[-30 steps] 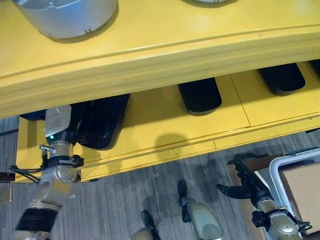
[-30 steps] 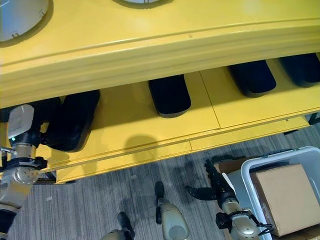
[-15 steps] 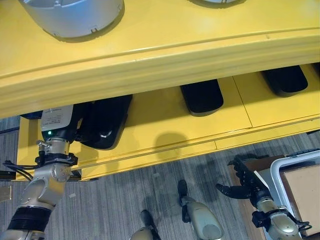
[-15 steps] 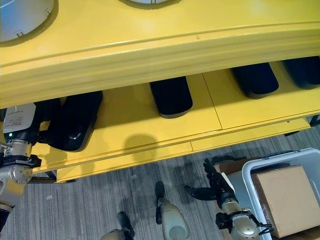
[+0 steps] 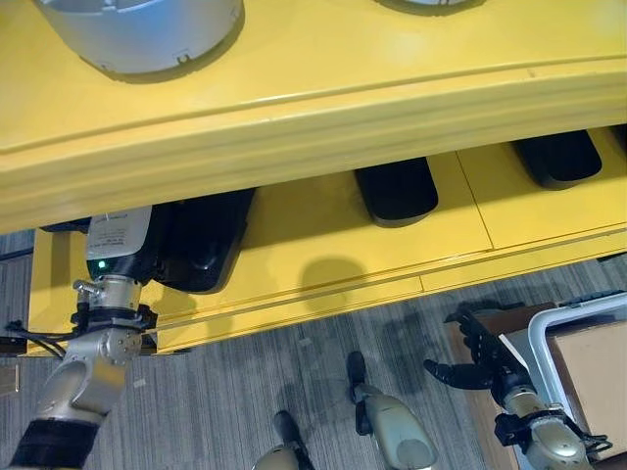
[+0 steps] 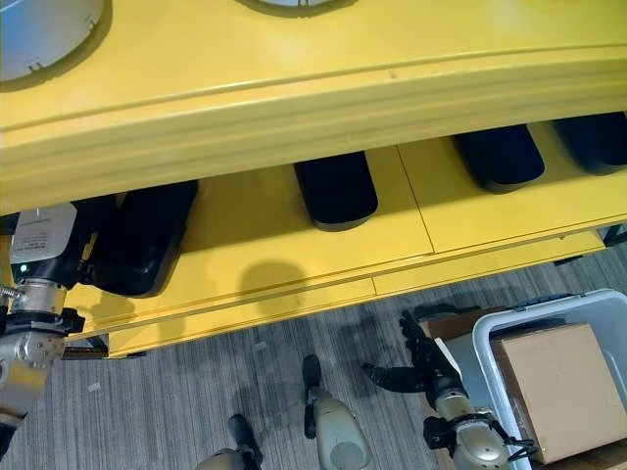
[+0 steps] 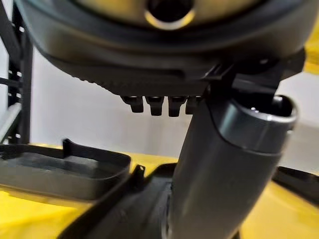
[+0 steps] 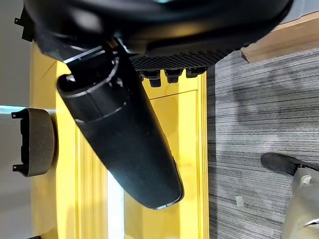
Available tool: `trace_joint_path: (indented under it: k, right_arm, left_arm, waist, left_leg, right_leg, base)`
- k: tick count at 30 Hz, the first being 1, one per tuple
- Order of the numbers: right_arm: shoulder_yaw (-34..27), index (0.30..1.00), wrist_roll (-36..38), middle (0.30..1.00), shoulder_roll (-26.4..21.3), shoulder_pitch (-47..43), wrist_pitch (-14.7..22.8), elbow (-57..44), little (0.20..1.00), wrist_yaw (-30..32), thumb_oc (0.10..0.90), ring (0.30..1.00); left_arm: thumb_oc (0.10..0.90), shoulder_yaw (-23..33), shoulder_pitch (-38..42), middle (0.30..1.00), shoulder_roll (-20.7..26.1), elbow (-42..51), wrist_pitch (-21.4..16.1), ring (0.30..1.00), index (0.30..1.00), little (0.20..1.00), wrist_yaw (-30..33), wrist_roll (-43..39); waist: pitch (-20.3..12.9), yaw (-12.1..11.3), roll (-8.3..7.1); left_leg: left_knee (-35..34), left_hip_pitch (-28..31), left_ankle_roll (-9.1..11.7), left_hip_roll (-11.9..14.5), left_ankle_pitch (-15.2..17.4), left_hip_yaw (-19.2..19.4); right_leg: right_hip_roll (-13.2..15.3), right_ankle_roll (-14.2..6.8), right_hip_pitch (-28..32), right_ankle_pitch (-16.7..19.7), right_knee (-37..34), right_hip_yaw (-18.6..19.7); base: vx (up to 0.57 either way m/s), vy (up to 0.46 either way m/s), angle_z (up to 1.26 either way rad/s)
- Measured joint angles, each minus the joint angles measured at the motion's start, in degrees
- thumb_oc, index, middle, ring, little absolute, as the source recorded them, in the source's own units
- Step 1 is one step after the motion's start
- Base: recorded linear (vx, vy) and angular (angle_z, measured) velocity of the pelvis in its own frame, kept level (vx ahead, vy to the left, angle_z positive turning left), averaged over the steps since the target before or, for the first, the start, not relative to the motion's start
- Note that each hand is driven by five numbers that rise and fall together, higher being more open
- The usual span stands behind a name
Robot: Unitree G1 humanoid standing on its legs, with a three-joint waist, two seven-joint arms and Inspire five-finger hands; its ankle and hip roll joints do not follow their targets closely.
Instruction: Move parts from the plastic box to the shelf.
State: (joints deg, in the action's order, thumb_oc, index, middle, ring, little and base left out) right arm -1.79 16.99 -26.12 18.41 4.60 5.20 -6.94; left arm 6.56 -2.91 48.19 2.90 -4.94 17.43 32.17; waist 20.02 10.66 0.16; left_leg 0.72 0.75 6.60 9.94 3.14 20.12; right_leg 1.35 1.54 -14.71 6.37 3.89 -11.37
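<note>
A black moulded part [image 5: 201, 250] lies at the left end of the yellow shelf's lower board [image 5: 323, 245]. My left arm [image 5: 98, 343] reaches in beside it, and the upper level's lip hides the hand from above. In the left wrist view my left hand [image 7: 224, 174] has its fingers straight, and its thumb hangs over the black part [image 7: 65, 169] without gripping it. Three more black parts [image 5: 397, 188] [image 5: 558, 157] lie further right on the board. My right hand [image 5: 480, 364] hangs open and empty at the lower right, beside the white plastic box [image 6: 483, 362].
A brown cardboard piece [image 6: 554, 387] lies inside the plastic box. A grey round container [image 5: 137, 34] stands on the shelf's upper level, whose thick front lip [image 5: 323, 108] overhangs the lower board. Grey carpet floor runs in front of the shelf.
My left wrist has shifted slightly at the shelf's left end. The black part beside it stays in place, and the right hand has not moved.
</note>
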Motion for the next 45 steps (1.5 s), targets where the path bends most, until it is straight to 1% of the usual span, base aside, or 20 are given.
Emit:
trace_joint_path:
  k: [2, 7, 9, 13, 17, 21, 26, 27, 29, 32, 34, 40, 45]
  right_arm:
    - [-0.52, 1.000, 0.00, 1.000, 0.02, 0.61, 0.13, -0.02, 1.000, -0.04, 0.900, 1.000]
    - [-1.19, 1.000, 0.00, 1.000, 0.09, 0.91, 0.28, -0.04, 1.000, -0.05, 0.900, 1.000]
    - [-1.29, 1.000, 0.00, 1.000, 0.08, 1.09, 0.30, -0.04, 1.000, -0.03, 0.900, 1.000]
    - [-1.30, 1.000, 0.00, 1.000, 0.09, 1.38, 0.33, -0.04, 1.000, -0.06, 0.900, 1.000]
    - [-1.32, 1.000, 0.00, 1.000, 0.09, 1.45, 0.41, -0.04, 1.000, -0.05, 0.900, 1.000]
    - [-1.31, 1.000, 0.00, 1.000, 0.09, 1.46, 0.43, -0.03, 1.000, -0.04, 0.900, 1.000]
    - [-1.30, 1.000, 0.00, 1.000, 0.09, 1.47, 0.48, -0.03, 1.000, -0.01, 0.900, 1.000]
    - [-1.28, 1.000, 0.00, 1.000, 0.08, 1.55, 0.51, 0.00, 1.000, -0.02, 0.900, 1.000]
    - [-1.29, 1.000, 0.00, 1.000, 0.07, 1.48, 0.66, -0.03, 1.000, 0.00, 0.900, 1.000]
    - [-1.28, 1.000, 0.01, 1.000, 0.06, 1.66, 0.67, 0.01, 1.000, 0.04, 0.900, 1.000]
    - [-1.31, 1.000, 0.01, 1.000, 0.06, 1.55, 0.86, -0.01, 1.000, 0.19, 0.900, 1.000]
    - [-1.31, 1.000, 0.02, 1.000, 0.05, 1.84, 1.00, -0.01, 1.000, 0.69, 0.900, 1.000]
    - [-1.32, 1.000, 0.02, 1.000, 0.05, 1.87, 1.11, -0.01, 1.000, 0.98, 0.900, 1.000]
  left_arm:
    - [0.900, 1.09, -1.18, 1.000, 0.00, 1.30, -0.59, 1.000, 1.000, 1.000, -0.36, -0.04]
    - [0.900, 7.10, -5.17, 1.000, 0.02, 3.29, -1.42, 1.000, 1.000, 1.000, -0.59, -0.05]
    - [0.900, 8.56, -7.05, 1.000, 0.14, 4.76, -1.52, 1.000, 1.000, 1.000, -0.61, -0.03]
    - [0.900, 9.32, -8.48, 1.000, 0.43, 6.73, -1.91, 1.000, 1.000, 1.000, -0.65, 0.00]
    - [0.900, 9.33, -10.11, 1.000, 1.93, 6.90, -3.05, 1.000, 1.000, 1.000, -0.97, 0.12]
    - [0.900, 9.24, -9.25, 1.000, 2.49, 6.83, -3.06, 1.000, 1.000, 1.000, -1.78, 0.14]
    - [0.900, 7.28, -6.33, 1.000, 2.84, 6.34, -3.04, 1.000, 1.000, 1.000, -1.81, 0.21]
    - [0.900, 5.39, -4.71, 1.000, 3.67, 5.27, -3.04, 1.000, 1.000, 1.000, -1.81, 0.98]
    - [0.900, 3.98, -4.11, 1.000, 5.32, 3.90, -3.06, 1.000, 1.000, 1.000, -1.88, 2.57]
    - [0.900, 1.92, -2.45, 1.000, 5.48, 1.80, -2.99, 1.000, 1.000, 1.000, -1.88, 3.51]
    - [0.900, -0.06, -2.01, 1.000, 5.48, -0.04, -2.77, 1.000, 1.000, 1.000, -1.99, 4.79]
    - [0.900, -2.41, -1.52, 1.000, 5.47, -1.58, -2.60, 1.000, 1.000, 1.000, -2.02, 7.18]
    - [0.900, -2.47, -2.63, 1.000, 5.47, -1.88, -2.68, 1.000, 1.000, 1.000, -2.07, 8.76]
  waist:
    - [0.00, -1.21, 0.00]
    - [0.01, -2.37, 0.11]
    - [0.02, -2.71, 0.12]
    - [0.02, -3.09, 0.15]
    - [0.02, -3.09, 0.16]
    - [0.02, -2.93, 0.18]
    - [0.03, -2.79, 0.22]
    - [0.03, -2.80, 0.27]
    - [0.03, -2.53, 0.27]
    - [0.03, -2.10, 0.29]
    - [0.02, -1.63, 0.29]
    - [0.02, -1.32, 0.29]
    - [0.02, -1.38, 0.29]
  left_leg:
    - [0.05, 0.06, 0.00, -0.01, 0.00, 0.00]
    - [0.30, -0.04, 0.00, 0.02, 0.00, -0.15]
    - [0.36, -0.13, 0.00, 0.02, 0.00, -0.21]
    - [0.90, -0.67, -0.04, 0.00, 0.05, -0.77]
    - [1.07, -0.69, -0.04, -0.01, 0.05, -0.78]
    - [1.27, -0.74, -0.04, 0.00, 0.05, -0.83]
    - [1.50, -0.84, -0.03, 0.00, 0.05, -0.87]
    - [1.63, -0.95, -0.03, 0.01, 0.05, -0.87]
    - [1.94, -1.38, -0.01, 0.03, 0.13, -0.87]
    - [2.04, -1.69, 0.00, 0.04, 0.12, -0.72]
    - [2.02, -1.66, -0.01, 0.03, 0.13, -0.61]
    - [2.06, -1.66, -0.01, 0.00, 0.13, -0.41]
    - [2.13, -1.69, -0.02, 0.00, 0.15, -0.05]
  right_leg:
    - [0.00, 0.00, 0.04, 0.00, 0.04, 0.06]
    - [0.03, 0.00, 0.08, 0.00, 0.09, 0.04]
    - [0.07, 0.01, 0.06, 0.00, 0.10, -0.03]
    - [0.26, 0.01, 0.06, 0.01, 0.13, -0.24]
    - [0.30, 0.01, 0.08, 0.01, 0.20, -0.24]
    - [0.34, 0.01, 0.09, 0.01, 0.27, -0.25]
    - [0.37, -0.33, 0.07, -0.22, 0.26, -0.23]
    - [0.37, -0.33, 0.03, -0.22, 0.27, -0.24]
    - [0.38, -0.33, -0.30, -0.18, 0.27, -0.21]
    - [0.38, 0.22, -0.66, 0.28, 0.32, -0.21]
    - [0.37, 0.20, -0.69, 0.28, 0.30, -0.16]
    - [0.34, -0.14, -0.80, 0.12, 0.26, 0.02]
    - [0.25, -0.23, -1.03, 0.18, 0.22, 0.51]
  base:
    - [0.00, 0.000, 0.00]
    - [0.00, 0.000, 0.00]
    - [0.00, 0.000, 0.00]
    - [0.00, 0.008, 0.07]
    - [0.00, 0.000, 0.00]
    - [0.00, 0.000, 0.00]
    - [0.00, 0.000, 0.00]
    - [0.00, 0.000, 0.00]
    - [0.00, 0.000, 0.00]
    - [0.00, 0.000, 0.00]
    - [0.00, 0.000, 0.00]
    - [0.00, 0.000, 0.00]
    - [0.00, 0.010, -0.04]
